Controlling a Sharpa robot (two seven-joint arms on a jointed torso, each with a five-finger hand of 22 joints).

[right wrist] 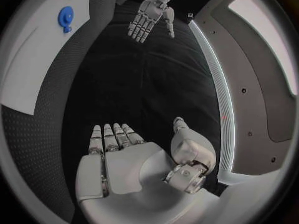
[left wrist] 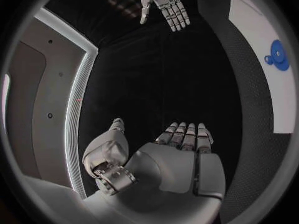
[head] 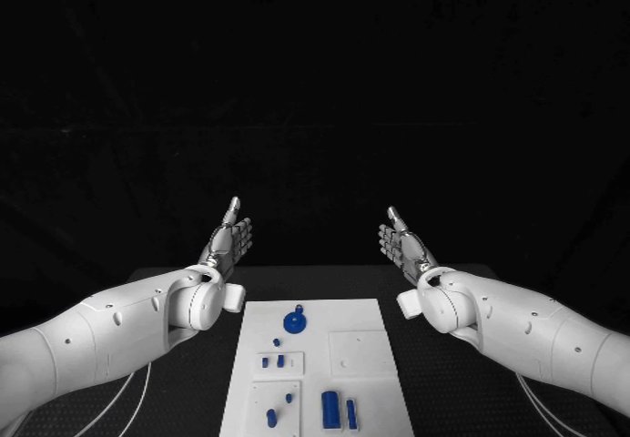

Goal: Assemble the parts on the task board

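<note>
The white task board (head: 361, 314) lies on the black table between my two arms. On it sit a round blue disc part (head: 296, 320), small blue pegs (head: 272, 361) and two longer blue bars (head: 339, 410) near the front. My left hand (head: 226, 241) is raised above the table's far left, fingers straight and side by side, holding nothing. My right hand (head: 406, 244) mirrors it on the far right, also flat and empty. The left wrist view shows the left hand (left wrist: 181, 149), the right hand (left wrist: 167, 7) and the disc (left wrist: 278, 55). The right wrist view shows the right hand (right wrist: 124, 149), the left hand (right wrist: 146, 20) and the disc (right wrist: 65, 17).
The board has a raised square plate (head: 361, 353) on its right side and a recessed block (head: 279, 362) holding pegs. Black table surface (head: 460, 382) lies either side of the board. Thin cables (head: 131, 401) run beneath my left arm.
</note>
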